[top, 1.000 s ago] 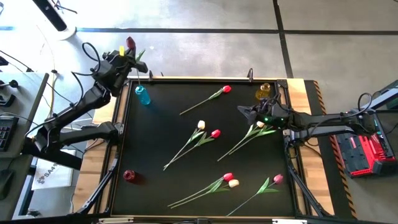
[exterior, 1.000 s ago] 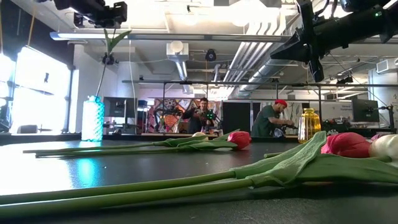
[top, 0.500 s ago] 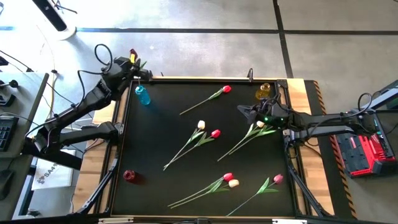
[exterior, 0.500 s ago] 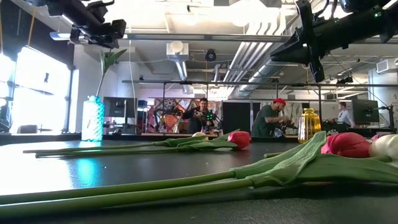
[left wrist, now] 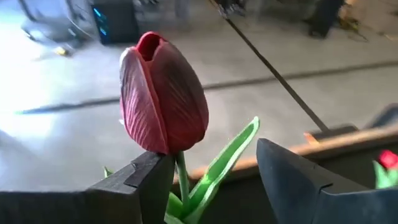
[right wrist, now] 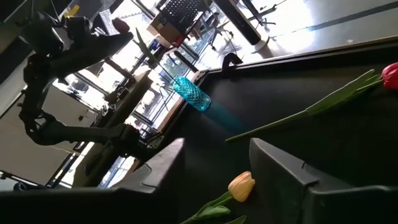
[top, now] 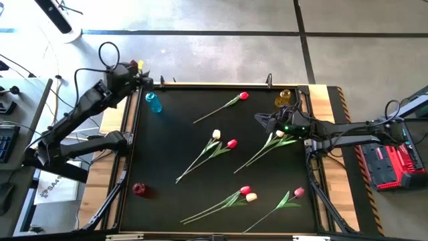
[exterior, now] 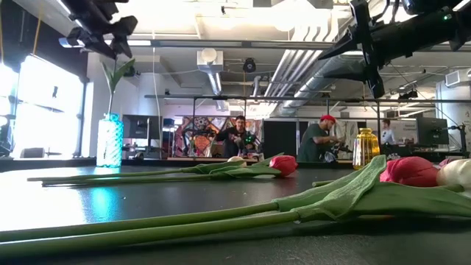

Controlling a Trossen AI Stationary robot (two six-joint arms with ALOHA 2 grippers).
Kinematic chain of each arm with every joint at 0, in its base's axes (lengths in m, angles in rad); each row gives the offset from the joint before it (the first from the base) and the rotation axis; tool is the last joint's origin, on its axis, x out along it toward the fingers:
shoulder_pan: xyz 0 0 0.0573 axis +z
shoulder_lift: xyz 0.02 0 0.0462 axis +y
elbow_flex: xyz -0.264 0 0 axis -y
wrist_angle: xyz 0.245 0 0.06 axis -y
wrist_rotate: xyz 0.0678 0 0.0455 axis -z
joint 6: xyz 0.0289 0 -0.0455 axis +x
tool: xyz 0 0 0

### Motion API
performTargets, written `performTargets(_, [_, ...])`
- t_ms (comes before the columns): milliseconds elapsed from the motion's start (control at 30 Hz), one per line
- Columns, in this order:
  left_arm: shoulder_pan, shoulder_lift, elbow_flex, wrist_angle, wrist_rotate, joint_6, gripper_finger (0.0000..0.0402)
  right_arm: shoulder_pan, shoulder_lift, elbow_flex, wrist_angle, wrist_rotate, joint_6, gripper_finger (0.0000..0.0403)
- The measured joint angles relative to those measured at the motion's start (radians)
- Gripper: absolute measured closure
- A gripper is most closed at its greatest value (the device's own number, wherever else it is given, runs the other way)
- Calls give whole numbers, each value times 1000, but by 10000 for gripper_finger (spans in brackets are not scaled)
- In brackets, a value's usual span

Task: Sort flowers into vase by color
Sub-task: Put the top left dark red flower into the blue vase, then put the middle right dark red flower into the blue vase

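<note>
High view: one dark tulip (left wrist: 163, 93) stands in the blue vase (top: 153, 102) at 10 o'clock; left hand (left wrist: 211, 180) open around it, right hand (right wrist: 214, 165) open, empty; eight tulips (top: 221, 144) remain on the bench (top: 174, 174).

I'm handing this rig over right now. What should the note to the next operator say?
Left gripper: open, at the head of a dark red tulip whose stem stands in the blue vase.
Right gripper: open, low over a cream tulip on the right side of the black mat, holding nothing.
Done: one tulip is in a vase.
Left: eight tulips lie on the mat, red, cream and pink. The amber vase and the red vase show no flowers.
</note>
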Motion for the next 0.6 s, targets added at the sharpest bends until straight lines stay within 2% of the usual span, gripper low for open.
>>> performTargets(100, [5,8,43,-95,52,-49,185,0,0,0,-3,29,16,227])
performTargets(233, [5,17,97,-184,66,-66,185,0,0,0,-15,48,34,226])
performTargets(433, [5,17,169,-242,96,-67,185,0,0,0,-30,43,71,226])
performTargets(600, [5,16,205,-254,167,-34,186,0,0,0,-117,35,194,226])
